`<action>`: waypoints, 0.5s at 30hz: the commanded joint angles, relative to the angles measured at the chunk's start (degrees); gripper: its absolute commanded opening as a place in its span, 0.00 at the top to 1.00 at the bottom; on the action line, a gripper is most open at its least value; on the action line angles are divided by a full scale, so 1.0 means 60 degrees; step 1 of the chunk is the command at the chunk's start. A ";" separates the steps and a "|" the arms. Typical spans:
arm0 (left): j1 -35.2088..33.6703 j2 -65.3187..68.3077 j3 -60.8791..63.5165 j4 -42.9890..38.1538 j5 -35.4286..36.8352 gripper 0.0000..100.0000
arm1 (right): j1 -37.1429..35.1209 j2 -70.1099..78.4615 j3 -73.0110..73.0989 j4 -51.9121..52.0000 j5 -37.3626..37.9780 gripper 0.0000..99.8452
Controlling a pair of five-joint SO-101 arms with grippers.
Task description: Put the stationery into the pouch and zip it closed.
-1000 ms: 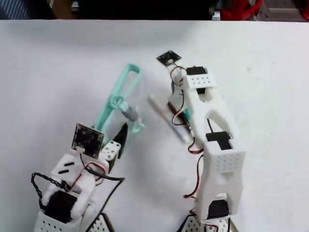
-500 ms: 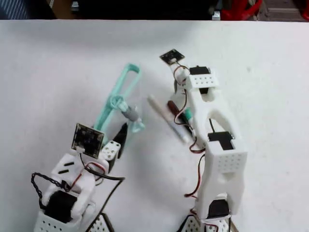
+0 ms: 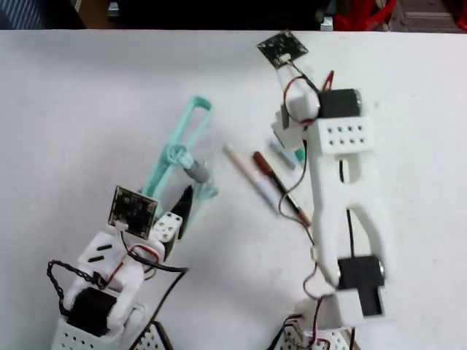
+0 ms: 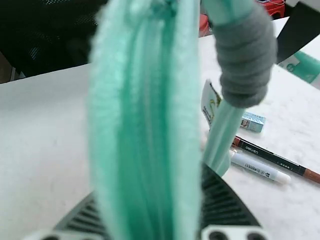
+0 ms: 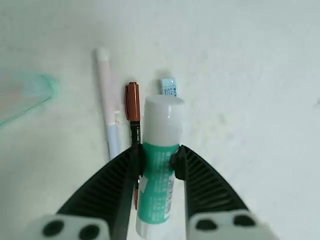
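Observation:
The teal pouch (image 3: 179,146) lies slantwise left of centre, its near end pinched in my left gripper (image 3: 182,205), which is shut on it. Close up, the pouch (image 4: 145,125) stands edge-on with a grey zipper pull (image 4: 245,55) beside it. My right gripper (image 5: 159,157) is shut on a glue stick (image 5: 160,165) with a white cap and green label, held above the table. Near it lie a white pen (image 5: 107,115), a brown-capped pen (image 5: 132,107) and a small blue eraser (image 5: 169,86). From above, the right gripper (image 3: 290,142) hangs beyond the pens' far ends, to the right.
The white table (image 3: 87,95) is bare to the left and at the back. The two pens (image 4: 265,161) lie between both arms, right of the pouch. The table's far edge (image 3: 146,30) meets a dark background.
My right arm has risen and swung toward the far side with the glue stick, uncovering the brown-capped pen. The left arm and the pouch have stayed still.

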 commanded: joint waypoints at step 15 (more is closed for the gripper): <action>-0.0022 -0.0007 0.0161 -0.0103 -0.0044 0.85 | -0.1267 -0.6190 0.3018 -0.2000 -0.1626 0.98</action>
